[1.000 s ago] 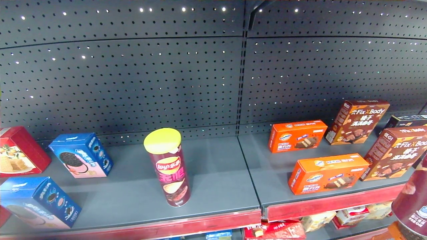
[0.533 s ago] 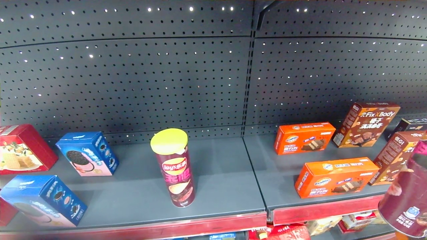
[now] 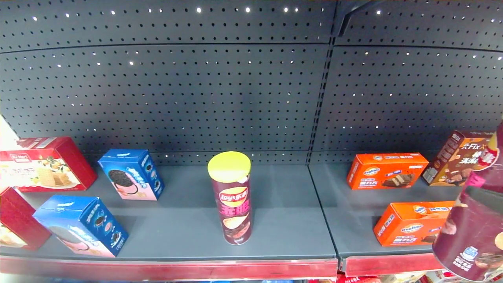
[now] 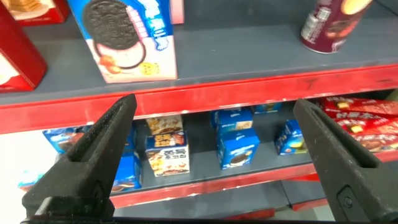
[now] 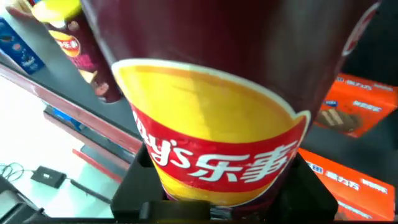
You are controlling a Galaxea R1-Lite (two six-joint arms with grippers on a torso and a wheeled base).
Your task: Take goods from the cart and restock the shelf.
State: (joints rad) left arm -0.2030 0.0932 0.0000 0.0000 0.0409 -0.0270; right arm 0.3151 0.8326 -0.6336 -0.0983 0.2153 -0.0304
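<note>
— Fingers (image 4: 102,152) of the left gripper (image 4: 217,158): how do they stand?
— Wide apart. They are two black wedge-shaped pads with nothing between them, hanging before the shelf's red front strip (image 4: 249,84). Small blue packets (image 4: 238,146) sit on a lower tier behind.
— And the right gripper (image 5: 224,202)?
— Clamped on the held chip can (image 3: 469,236), with black finger parts flanking it on both sides.
— Which way does that can point?
— Its long axis is tilted, the upper end leaning to the robot's right. It hangs in the air before the front edge of the right-hand bay, overlapping the nearer orange carton (image 3: 412,224).
— Shape and surface?
— A smooth, glossy maroon cylinder with a yellow-and-red emblem.
— Anything like it on the shelf (image 3: 283,220)?
— The standing chip can (image 3: 234,198), upright on the flat grey deck of the left bay, near the front, with a round yellow lid on top. It is well apart from the held one.
— Around it?
— Blue cookie boxes (image 3: 131,175) and red biscuit boxes (image 3: 47,165) lie to its left. A second orange carton (image 3: 387,171) and a brown carton (image 3: 452,159) lie to its right. The dark perforated back panel (image 3: 196,98) is behind
</note>
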